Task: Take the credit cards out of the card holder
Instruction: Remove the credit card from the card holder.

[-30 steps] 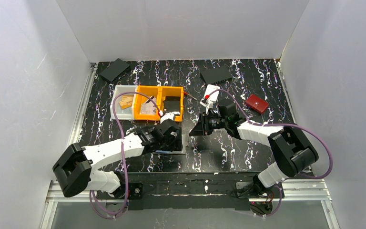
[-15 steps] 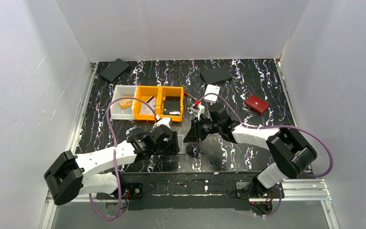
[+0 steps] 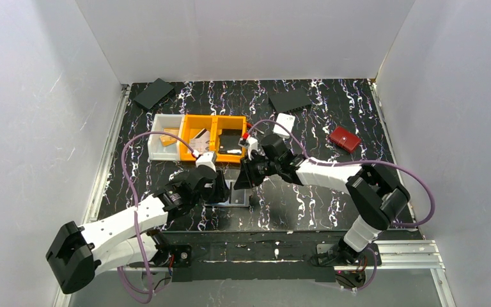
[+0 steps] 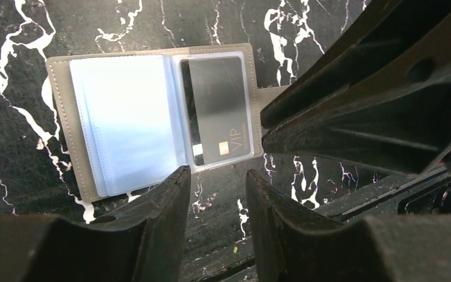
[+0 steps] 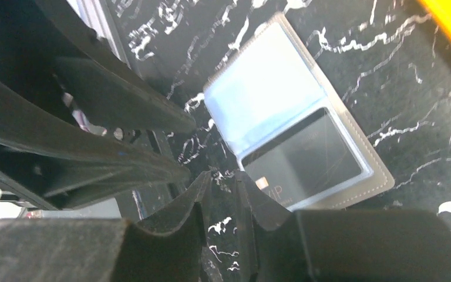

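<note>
The card holder (image 4: 64, 117) (image 3: 239, 198) lies open and flat on the black marbled table, near the front between both grippers. One half shows pale blue leaves (image 4: 129, 117). The other half holds a dark credit card (image 4: 217, 114) marked VIP under a clear sleeve (image 5: 302, 155). My left gripper (image 4: 217, 176) hovers just off the holder's near edge, open, nothing between its fingers. My right gripper (image 5: 223, 179) stands at the card end of the holder (image 5: 270, 94), its jaws a narrow gap apart with only table showing between them. Neither gripper holds anything.
Behind the holder stand two orange bins (image 3: 199, 121) and a white bin (image 3: 155, 153) with small items. A red wallet (image 3: 344, 138) and a small white case (image 3: 285, 123) lie to the right. Flat black pieces (image 3: 154, 93) (image 3: 289, 99) rest near the back wall.
The right gripper has swung left to the holder. The left arm has drawn back toward the near left, and its jaws have narrowed.
</note>
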`<state>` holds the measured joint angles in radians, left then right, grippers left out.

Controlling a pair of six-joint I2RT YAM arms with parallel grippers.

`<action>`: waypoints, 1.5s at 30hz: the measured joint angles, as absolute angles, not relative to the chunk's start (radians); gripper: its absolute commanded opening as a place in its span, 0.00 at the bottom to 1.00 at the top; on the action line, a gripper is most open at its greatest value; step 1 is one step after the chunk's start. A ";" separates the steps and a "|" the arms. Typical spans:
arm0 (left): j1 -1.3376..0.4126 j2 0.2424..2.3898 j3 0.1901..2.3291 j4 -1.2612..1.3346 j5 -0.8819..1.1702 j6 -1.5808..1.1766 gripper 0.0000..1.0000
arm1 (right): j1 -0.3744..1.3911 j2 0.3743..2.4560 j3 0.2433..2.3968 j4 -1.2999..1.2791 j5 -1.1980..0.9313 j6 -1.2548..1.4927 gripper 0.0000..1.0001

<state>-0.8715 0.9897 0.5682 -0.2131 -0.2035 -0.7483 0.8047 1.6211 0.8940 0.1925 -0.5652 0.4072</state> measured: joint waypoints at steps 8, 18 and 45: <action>-0.831 1.033 0.536 -0.149 -0.158 -0.749 0.30 | 0.812 1.666 0.879 0.162 -0.514 0.409 0.33; -0.816 1.084 0.520 -0.078 -0.113 -0.752 0.27 | 0.808 1.729 0.857 0.157 -0.456 0.443 0.37; -0.762 1.257 0.481 0.072 -0.019 -0.764 0.27 | 0.773 1.759 0.852 0.176 -0.463 0.528 0.41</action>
